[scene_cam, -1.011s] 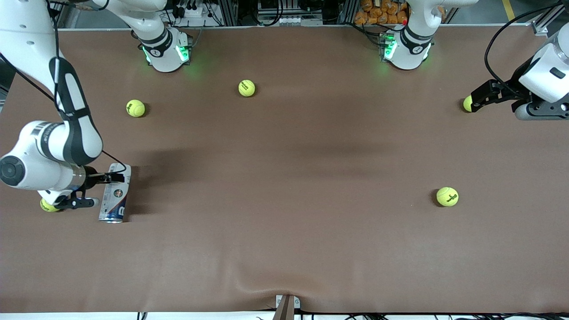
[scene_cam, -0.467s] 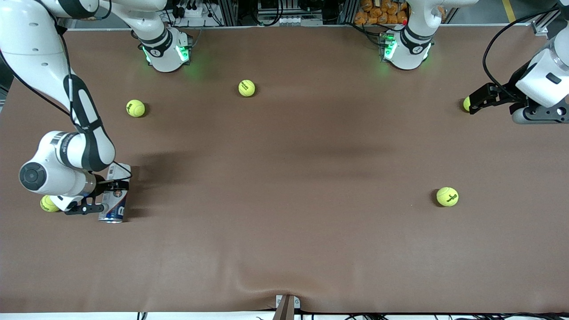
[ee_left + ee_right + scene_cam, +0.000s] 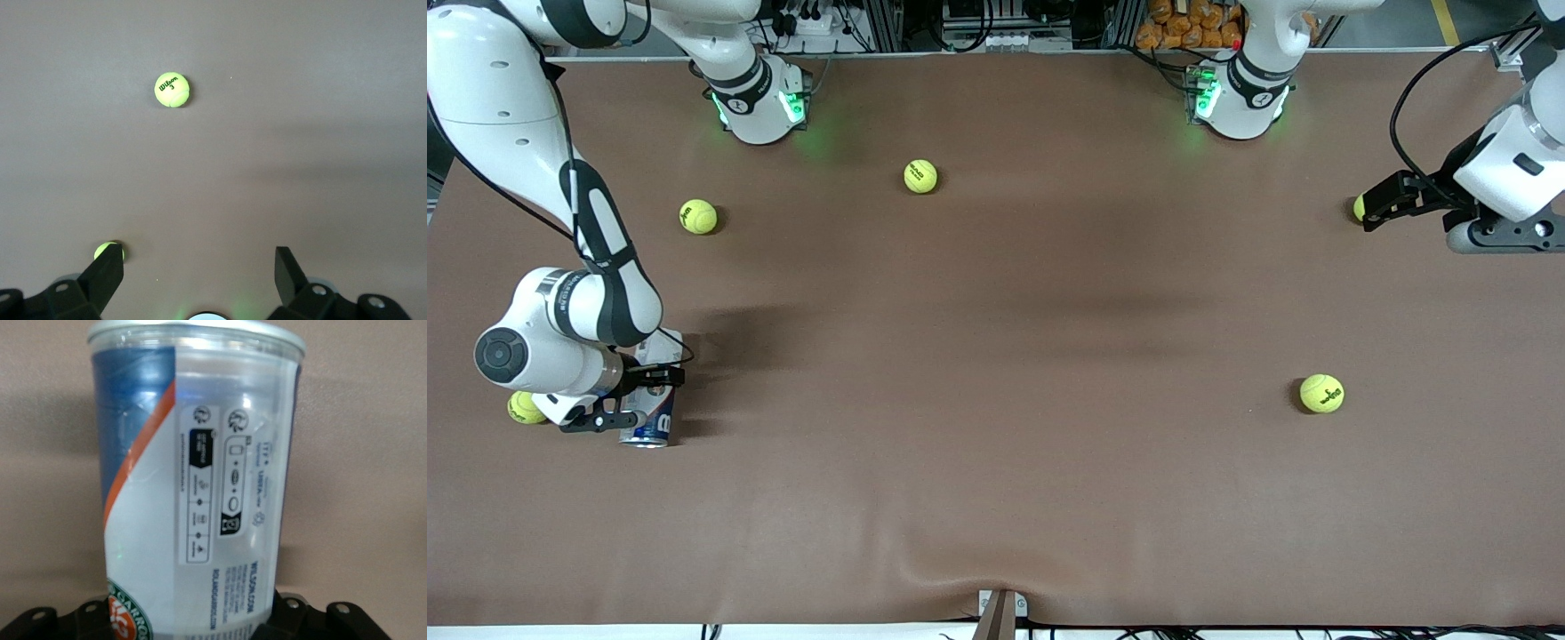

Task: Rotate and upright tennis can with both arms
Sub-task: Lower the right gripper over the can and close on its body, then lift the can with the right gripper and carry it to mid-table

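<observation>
The tennis can point(image 3: 656, 420) is on the table near the right arm's end, silver-rimmed end toward the front camera. My right gripper point(image 3: 637, 396) is closing on its middle, one finger on each side. In the right wrist view the can point(image 3: 193, 473) fills the frame between the jaws of the right gripper point(image 3: 193, 623), label and rim showing. My left gripper point(image 3: 1375, 207) is open and empty, high over the left arm's end of the table above a tennis ball point(image 3: 1358, 207). In the left wrist view the left gripper point(image 3: 197, 267) has its fingers spread wide.
Loose tennis balls lie on the brown table: one point(image 3: 523, 408) close beside the right arm's wrist, two point(image 3: 698, 216) point(image 3: 920, 176) nearer the bases, one point(image 3: 1321, 393) toward the left arm's end. The left wrist view shows two balls point(image 3: 172, 89) point(image 3: 105, 251).
My right arm has swung in over the can and its fingers are closing round it; the can looks about as long as before from the front camera. My left gripper has hardly moved.
</observation>
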Action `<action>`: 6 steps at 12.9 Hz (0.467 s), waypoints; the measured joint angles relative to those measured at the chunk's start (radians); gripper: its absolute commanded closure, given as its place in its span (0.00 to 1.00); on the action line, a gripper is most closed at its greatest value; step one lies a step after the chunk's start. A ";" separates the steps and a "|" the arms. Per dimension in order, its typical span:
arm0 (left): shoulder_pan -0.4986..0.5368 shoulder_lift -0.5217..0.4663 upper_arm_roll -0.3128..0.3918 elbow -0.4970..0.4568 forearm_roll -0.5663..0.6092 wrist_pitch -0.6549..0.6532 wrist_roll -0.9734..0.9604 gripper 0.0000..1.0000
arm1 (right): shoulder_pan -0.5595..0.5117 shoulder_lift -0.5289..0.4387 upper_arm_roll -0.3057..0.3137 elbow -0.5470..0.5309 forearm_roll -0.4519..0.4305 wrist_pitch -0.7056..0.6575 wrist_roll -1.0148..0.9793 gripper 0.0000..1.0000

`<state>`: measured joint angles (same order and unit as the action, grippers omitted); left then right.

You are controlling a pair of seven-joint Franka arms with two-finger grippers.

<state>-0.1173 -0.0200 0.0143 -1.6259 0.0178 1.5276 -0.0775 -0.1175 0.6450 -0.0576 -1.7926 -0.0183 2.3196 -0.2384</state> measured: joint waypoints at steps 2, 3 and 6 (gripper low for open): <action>0.000 0.005 0.000 0.000 0.000 0.002 0.000 0.00 | 0.001 -0.002 0.006 0.021 0.000 0.002 -0.006 0.54; 0.000 0.006 0.000 0.000 0.000 0.002 0.000 0.00 | 0.004 -0.009 0.009 0.035 0.000 0.003 -0.016 0.52; 0.000 0.007 0.000 0.000 0.000 0.003 0.000 0.00 | 0.030 -0.057 0.019 0.062 0.000 -0.015 -0.053 0.52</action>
<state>-0.1172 -0.0127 0.0143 -1.6257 0.0178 1.5307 -0.0775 -0.0880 0.5882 -0.0386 -1.7310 -0.0184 2.3051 -0.2918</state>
